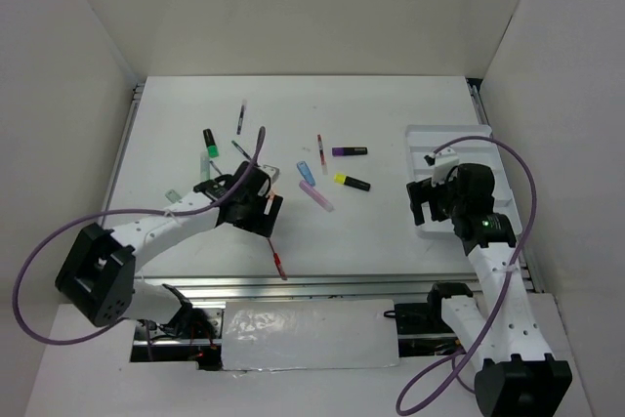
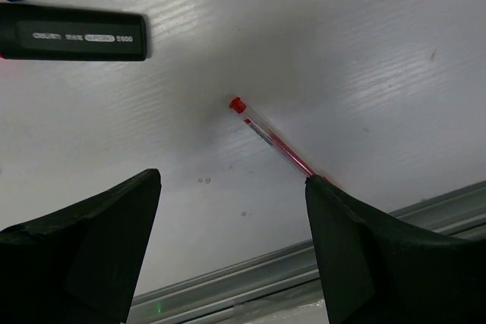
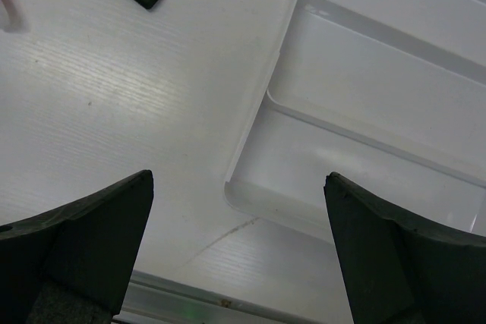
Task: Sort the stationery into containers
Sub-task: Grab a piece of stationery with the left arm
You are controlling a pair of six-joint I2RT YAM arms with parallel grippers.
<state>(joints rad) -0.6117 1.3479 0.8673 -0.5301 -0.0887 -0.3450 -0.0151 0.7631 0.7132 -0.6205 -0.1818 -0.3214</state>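
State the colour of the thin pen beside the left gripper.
Red: the pen shows best in the left wrist view.

White walls [image 1: 293,7] box in white table [image 1: 391,231] on three sides. Metal rail [image 1: 332,285] along near edge. Light soft, even, faint shadows.

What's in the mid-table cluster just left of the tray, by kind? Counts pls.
Red pen: 1
Highlighters: 2 (purple cap, yellow cap)
Pastel markers: 2 (blue, pink)
Total: 5
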